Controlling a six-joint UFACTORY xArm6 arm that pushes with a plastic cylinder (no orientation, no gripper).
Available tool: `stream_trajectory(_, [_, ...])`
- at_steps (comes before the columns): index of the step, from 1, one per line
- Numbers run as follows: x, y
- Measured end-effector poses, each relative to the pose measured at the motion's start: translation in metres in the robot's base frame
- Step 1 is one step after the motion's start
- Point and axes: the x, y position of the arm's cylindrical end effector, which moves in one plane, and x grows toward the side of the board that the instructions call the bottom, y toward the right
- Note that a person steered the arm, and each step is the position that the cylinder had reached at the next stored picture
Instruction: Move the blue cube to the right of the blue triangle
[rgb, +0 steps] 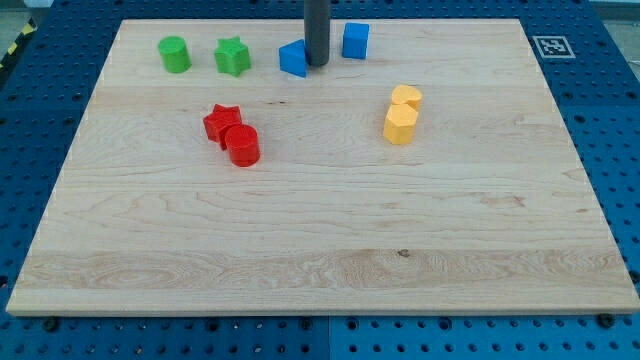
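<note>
The blue cube (356, 40) sits near the view's top edge of the wooden board, right of centre. The blue triangle (293, 58) lies to its left and slightly lower. My tip (316, 63) stands between them, right against the triangle's right side and a short gap left of the cube. The dark rod comes down from the view's top and hides part of the triangle's right edge.
A green cylinder (174, 54) and a green star (232, 57) sit at the top left. A red star (221, 122) touches a red cylinder (242, 145) left of centre. Two yellow blocks (402, 115) touch each other right of centre. The board (320, 250) lies on a blue pegboard.
</note>
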Motion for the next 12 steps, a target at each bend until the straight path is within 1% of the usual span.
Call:
stream_trajectory(1, [0.000,-0.018])
stream_trajectory(2, [0.000,-0.010])
stream_trajectory(3, [0.000,0.034])
stream_trajectory(4, [0.009,0.095])
stream_trajectory(5, [0.013,0.142])
stream_trajectory(7, [0.013,0.146])
stream_trajectory(8, [0.002,0.150])
stream_trajectory(9, [-0.023,0.145])
stream_trajectory(11, [-0.068,0.075])
stream_trajectory(12, [-0.072,0.060])
